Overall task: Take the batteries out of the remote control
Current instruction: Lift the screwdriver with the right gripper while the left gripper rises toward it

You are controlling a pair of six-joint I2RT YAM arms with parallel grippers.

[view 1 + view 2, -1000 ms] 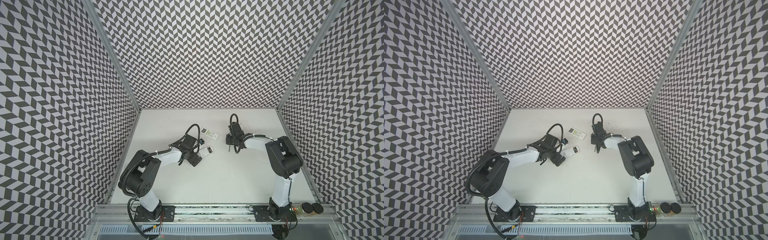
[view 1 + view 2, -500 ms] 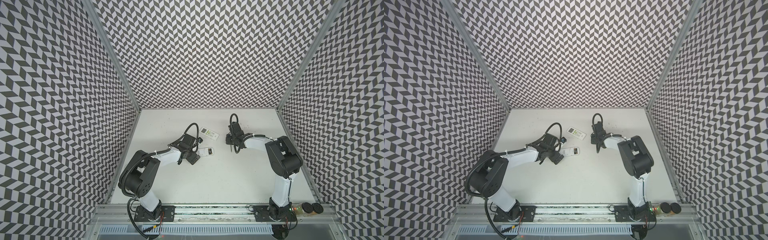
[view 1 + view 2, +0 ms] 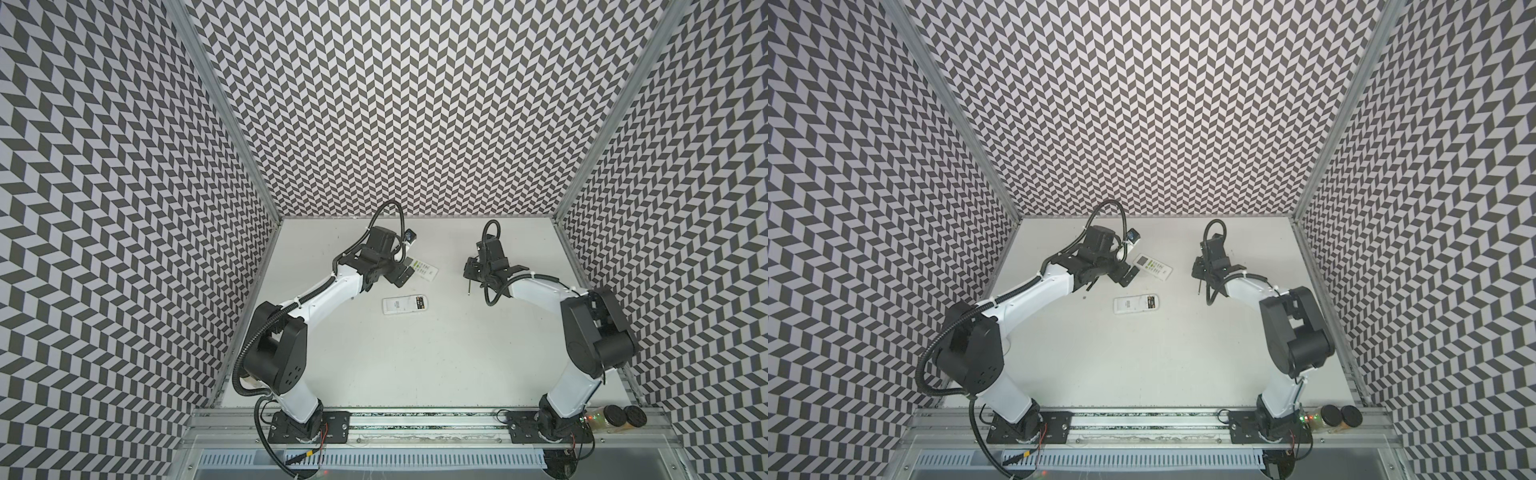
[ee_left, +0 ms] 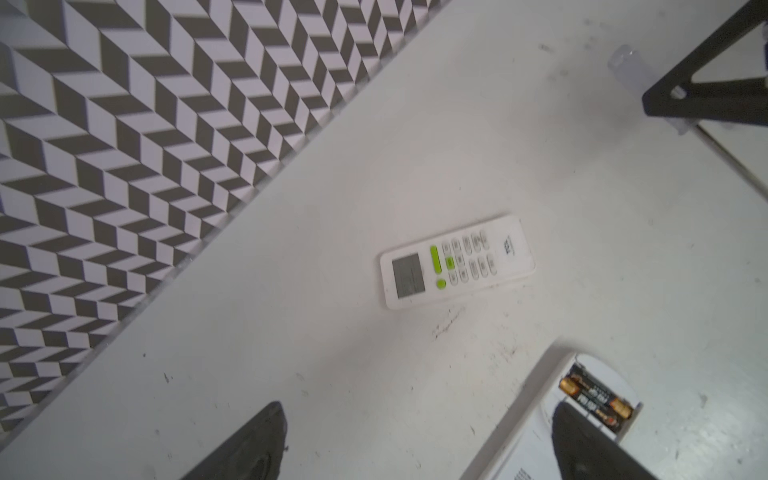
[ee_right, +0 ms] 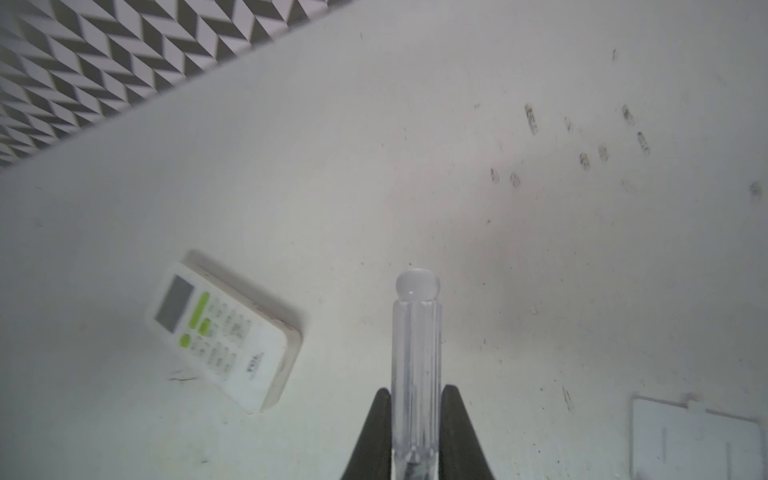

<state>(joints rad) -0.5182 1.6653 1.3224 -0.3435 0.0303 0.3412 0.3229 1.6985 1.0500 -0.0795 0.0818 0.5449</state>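
White table (image 3: 415, 374) inside chevron walls (image 3: 395, 104); batteries (image 4: 596, 398) sit in the face-down remote (image 3: 400, 305), its 3 o'clock end in a top view. Left claw (image 4: 417, 415) wide, empty; right claw (image 5: 417, 392) pinches screwdriver (image 5: 417, 332). Risk: prying may slide the unheld remote

Black batteries (image 4: 594, 397) with gold ends lie seated in the open compartment of the face-down white remote control (image 3: 397, 305).
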